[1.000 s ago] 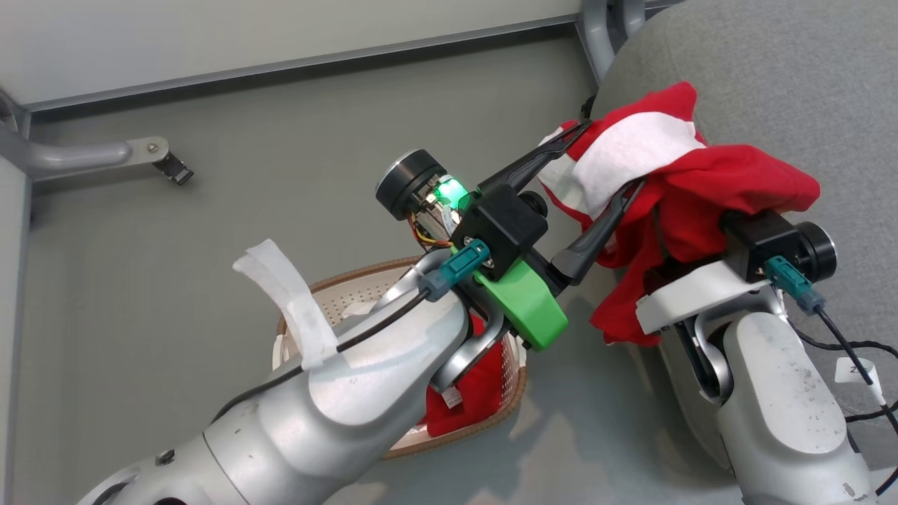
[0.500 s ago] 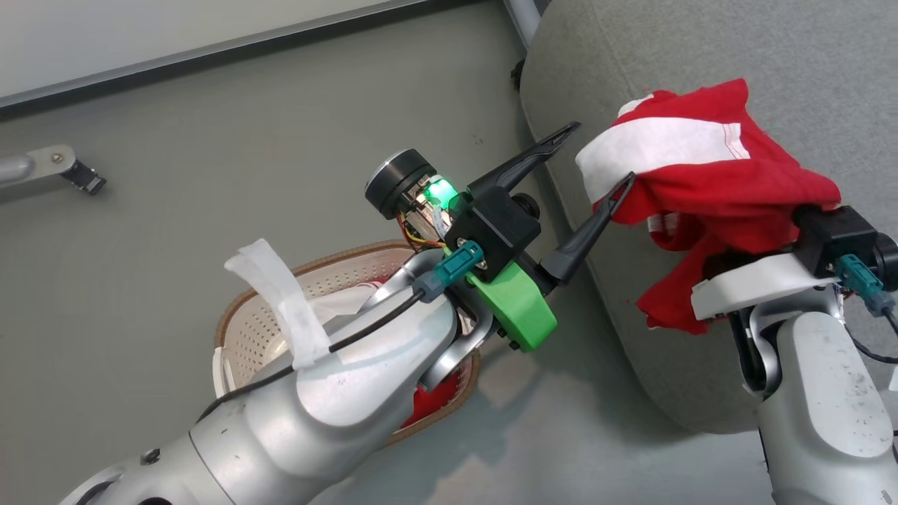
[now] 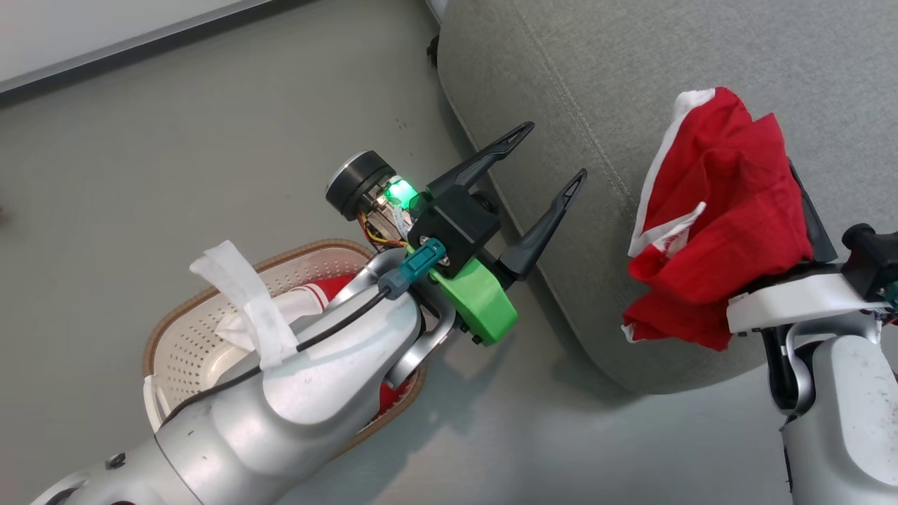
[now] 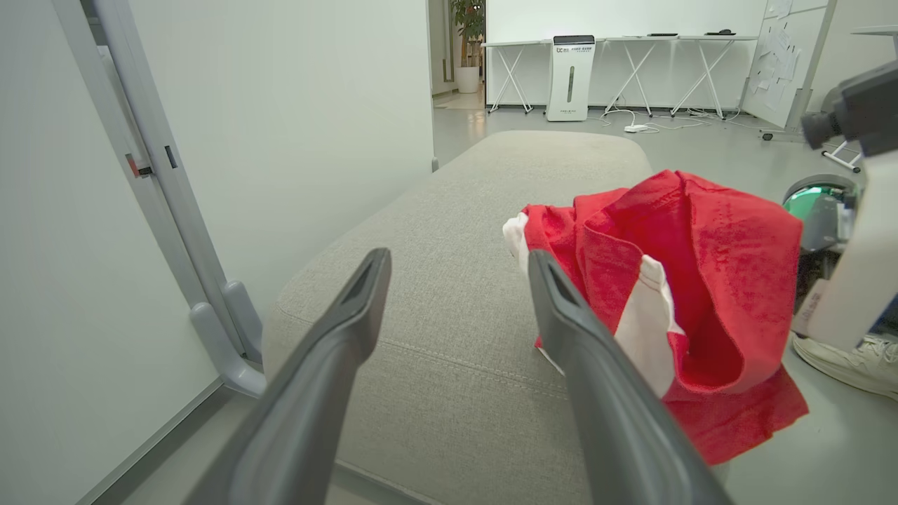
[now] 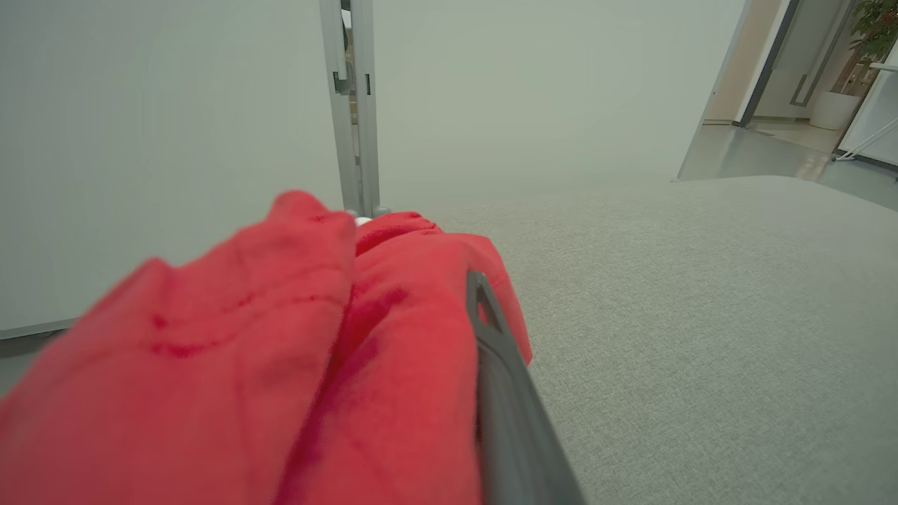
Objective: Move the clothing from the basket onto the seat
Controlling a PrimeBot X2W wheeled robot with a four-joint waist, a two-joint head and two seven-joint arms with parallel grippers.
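Observation:
One red shirt [image 3: 722,224] with white trim hangs bunched over my right gripper [image 5: 428,301], which is shut on it above the grey seat [image 3: 631,84]; one dark finger [image 5: 491,337] shows beside the cloth. My left gripper [image 3: 553,153] is open and empty over the seat's near edge, apart from that shirt [image 4: 701,280]. The second red shirt [image 3: 335,285] lies in the cream basket [image 3: 184,351] on the floor, mostly hidden under my left forearm.
Grey floor [image 3: 175,140] surrounds the basket. A white wall panel with a grey metal frame leg [image 4: 224,330] stands left of the seat [image 4: 456,210]. A white shoe [image 4: 845,358] is on the floor beyond my right arm.
The head camera has swung right. My left gripper moved away from the shirt's white trim and now stands clear of it. The right gripper has carried the shirt further over the seat.

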